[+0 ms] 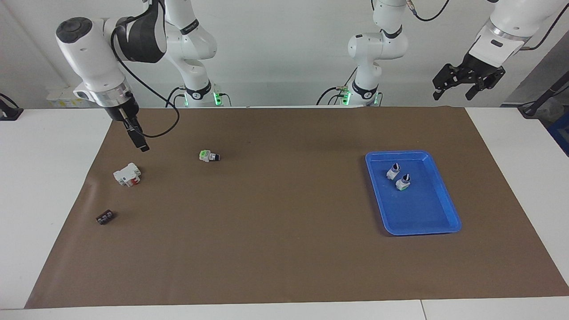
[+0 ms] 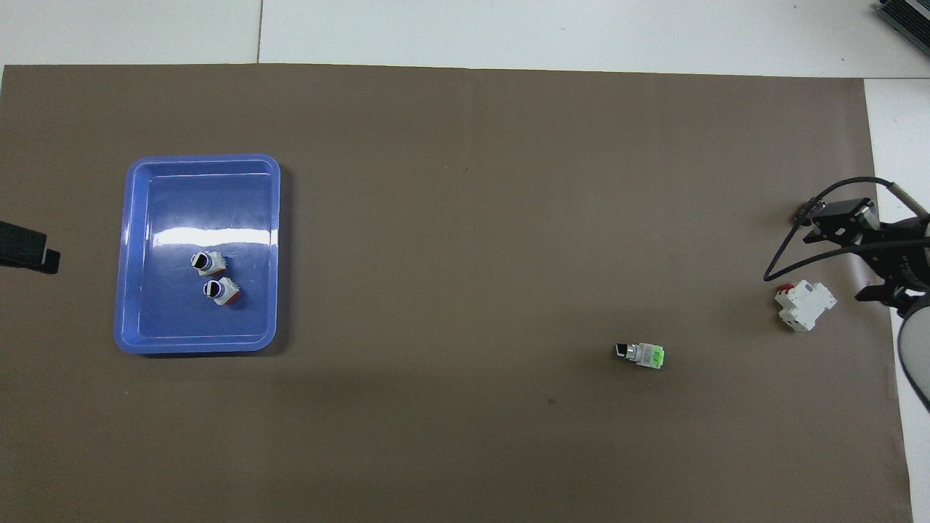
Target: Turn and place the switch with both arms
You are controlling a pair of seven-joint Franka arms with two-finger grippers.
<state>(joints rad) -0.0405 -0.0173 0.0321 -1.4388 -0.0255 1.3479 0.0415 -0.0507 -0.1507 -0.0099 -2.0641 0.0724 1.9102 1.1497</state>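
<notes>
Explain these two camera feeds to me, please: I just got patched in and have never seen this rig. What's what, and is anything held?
These are two white robot arms at a table covered by a brown mat. One picture faces the robots from across the table; the other looks steeply down from their own end, so the sides are swapped between them.

The right gripper hangs in the air over the mat's edge at the right arm's end. The left gripper waits, raised and open, at the left arm's end. Neither holds anything.

On the mat lies the switch, white with a green end and black knob. Toward the right arm's end are a white block with red parts and a small black block. A blue tray already holds two switches.
</notes>
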